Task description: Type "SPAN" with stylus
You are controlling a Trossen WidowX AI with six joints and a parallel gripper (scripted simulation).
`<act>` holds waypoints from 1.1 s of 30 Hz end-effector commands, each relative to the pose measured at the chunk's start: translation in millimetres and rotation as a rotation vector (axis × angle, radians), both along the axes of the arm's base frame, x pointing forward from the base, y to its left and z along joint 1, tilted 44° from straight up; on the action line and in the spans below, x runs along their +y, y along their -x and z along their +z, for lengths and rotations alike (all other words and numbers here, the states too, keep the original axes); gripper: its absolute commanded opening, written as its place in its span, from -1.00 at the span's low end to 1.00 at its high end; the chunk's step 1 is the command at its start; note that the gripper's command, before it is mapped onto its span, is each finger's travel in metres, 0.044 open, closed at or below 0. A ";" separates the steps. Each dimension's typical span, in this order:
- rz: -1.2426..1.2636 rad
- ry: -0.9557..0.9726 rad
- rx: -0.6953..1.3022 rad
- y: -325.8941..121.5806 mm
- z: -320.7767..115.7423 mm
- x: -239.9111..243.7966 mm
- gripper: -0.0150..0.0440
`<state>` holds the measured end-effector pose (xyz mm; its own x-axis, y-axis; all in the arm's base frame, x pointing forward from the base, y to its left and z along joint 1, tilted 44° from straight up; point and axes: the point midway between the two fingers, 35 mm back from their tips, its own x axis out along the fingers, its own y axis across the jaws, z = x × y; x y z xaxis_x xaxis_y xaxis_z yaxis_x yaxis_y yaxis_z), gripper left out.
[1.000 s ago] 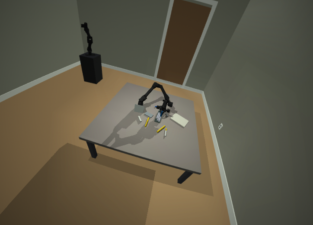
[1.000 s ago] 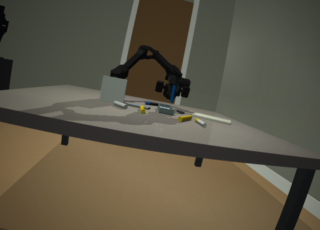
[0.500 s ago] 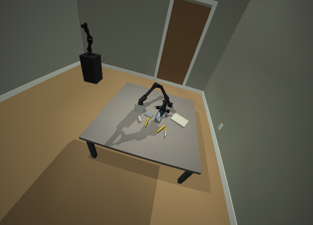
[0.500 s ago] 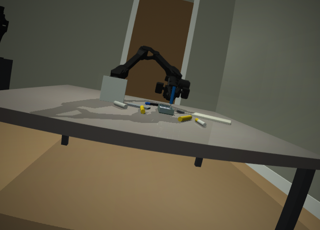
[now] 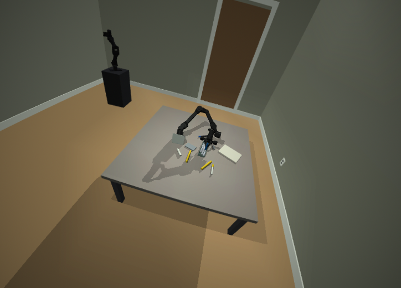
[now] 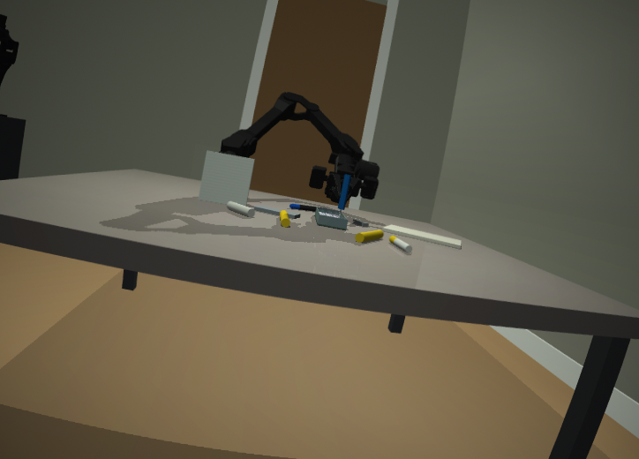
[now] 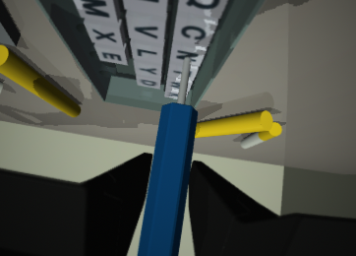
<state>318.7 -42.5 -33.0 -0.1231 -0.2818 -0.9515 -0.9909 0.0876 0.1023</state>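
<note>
While pinching a blue stylus [image 5: 206, 145] [image 6: 344, 190] [image 7: 169, 185] between the two fingers of the gripper [image 5: 209, 142] [image 6: 342, 184] [image 7: 171, 165], reaches down in an arch to the keyboard [image 5: 201, 155] [image 6: 331, 222] [image 7: 138, 97] on the bench [image 5: 181, 187] [image 6: 258, 254] [image 7: 320, 106]. Points the thin metal tip downward, slightly tilted, at the keyboard. In the wrist view, overlaps the N key [image 7: 186, 55] with that tip, just below C; cannot tell from these angles whether pressing or only hovering. Shows letters such as M, X, E, I, V, L, Y, D, Q and C in rows inside a greenish, raised rim.

Scattered around the keyboard: to one side, a flat grey slab [image 5: 190, 146] [image 6: 274, 211], a white cylinder [image 5: 179, 152] [image 6: 240, 208] and a yellow cylinder [image 5: 188, 156] [image 6: 284, 218] [image 7: 39, 82]; nearer the front edge, another yellow cylinder [image 5: 206, 165] [image 6: 369, 236] [image 7: 236, 123], close beside a white-and-yellow stick [image 5: 211, 169] [image 6: 400, 244] [image 7: 261, 137], both lying down. On the opposite side from the slab, a small grey piece [image 5: 213, 147] [image 6: 360, 222] near the keyboard and a cream block [image 5: 229, 153] [image 6: 423, 236] lying flat farther out. Behind, a blue-and-black pen [image 5: 199, 136] [image 6: 302, 206]. Standing upright in front of the arm's base, a pale panel [image 5: 178, 138] [image 6: 226, 177]. Away from the bench, a second black arm [image 5: 115, 50] [image 6: 7, 48] on a dark pedestal [image 5: 114, 88] [image 6: 10, 146].
</note>
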 end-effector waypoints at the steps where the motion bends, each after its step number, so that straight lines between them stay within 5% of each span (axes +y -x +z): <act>1: -0.004 -0.004 -0.002 -0.1 -1.8 2.0 -0.22; 33: -0.012 -0.006 -0.009 -1.3 23.2 -22.9 -0.22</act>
<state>320.0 -65.4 -9.7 -0.1190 -0.2743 -0.9543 -0.9906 0.0978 0.0954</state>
